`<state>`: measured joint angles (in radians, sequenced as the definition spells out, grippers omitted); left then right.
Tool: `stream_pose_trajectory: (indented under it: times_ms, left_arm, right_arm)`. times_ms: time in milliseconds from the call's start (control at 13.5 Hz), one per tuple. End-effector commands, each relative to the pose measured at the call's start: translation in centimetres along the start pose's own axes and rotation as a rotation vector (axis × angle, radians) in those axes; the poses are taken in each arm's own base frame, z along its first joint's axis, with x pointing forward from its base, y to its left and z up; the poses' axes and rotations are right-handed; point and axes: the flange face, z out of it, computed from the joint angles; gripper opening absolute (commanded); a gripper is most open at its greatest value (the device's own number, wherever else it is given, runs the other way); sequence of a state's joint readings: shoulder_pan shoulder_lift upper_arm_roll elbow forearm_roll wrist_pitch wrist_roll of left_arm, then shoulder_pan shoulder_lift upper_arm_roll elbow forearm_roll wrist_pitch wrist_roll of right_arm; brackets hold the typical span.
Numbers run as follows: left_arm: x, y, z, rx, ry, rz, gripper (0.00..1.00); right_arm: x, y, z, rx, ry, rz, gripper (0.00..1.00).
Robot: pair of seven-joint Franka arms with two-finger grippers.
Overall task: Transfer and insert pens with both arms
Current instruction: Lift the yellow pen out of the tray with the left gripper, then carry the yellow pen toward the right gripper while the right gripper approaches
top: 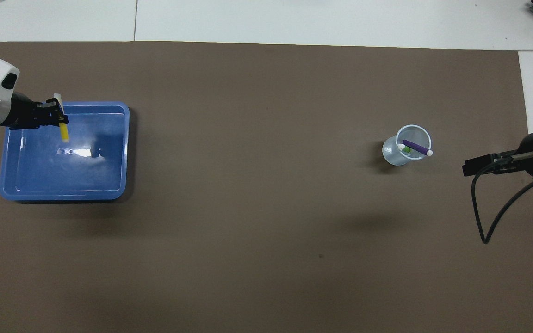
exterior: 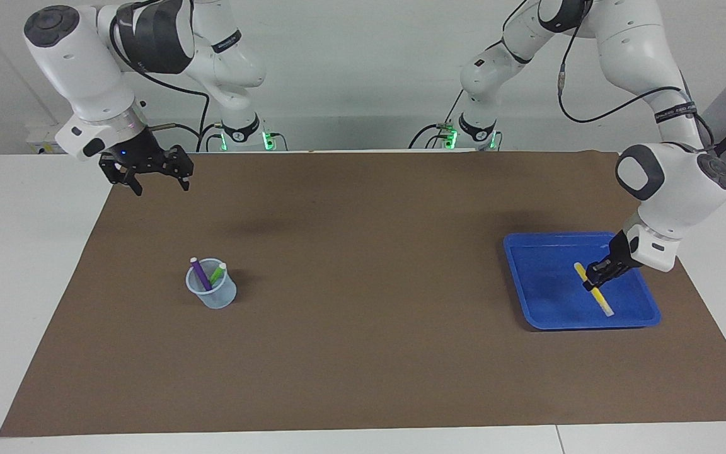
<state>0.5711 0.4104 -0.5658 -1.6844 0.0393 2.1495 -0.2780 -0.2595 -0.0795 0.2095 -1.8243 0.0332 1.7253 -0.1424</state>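
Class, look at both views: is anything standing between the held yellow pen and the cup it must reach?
Nothing visible: only bare brown mat lies between the yellow pen, held over the blue tray, and the cup.

the left arm reaches from its base out and down to its own end of the bench, elbow high, wrist bent low and tilted. the left gripper point(exterior: 595, 277) point(top: 56, 118) hangs over the blue tray point(exterior: 546, 302) point(top: 109, 185), jaws closed on the yellow pen point(exterior: 595, 291) point(top: 63, 129), which it holds clear of the tray floor, slanted. the right arm waits, folded up at its own end, well apart from the tray. the right gripper point(exterior: 156, 178) point(top: 472, 165) points down over the bench edge, jaws spread wide and empty.
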Motion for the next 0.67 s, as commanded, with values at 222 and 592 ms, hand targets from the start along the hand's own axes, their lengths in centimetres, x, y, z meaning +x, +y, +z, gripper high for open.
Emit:
stream_pose_trajectory:
  times_ms: [222,592]
  left_arm:
    - [-6.2,14.2,-2.5,-0.026,-0.027,-0.384,0.00]
    - [-12.0,24.2,-3.1,-0.110,-0.063,-0.742,0.00]
  right_arm:
    - [-2.3,1.1,1.9,0.149,-0.002,0.062,1.00]
    - [-1.7,0.9,2.2,0.407,0.067,0.056,1.00]
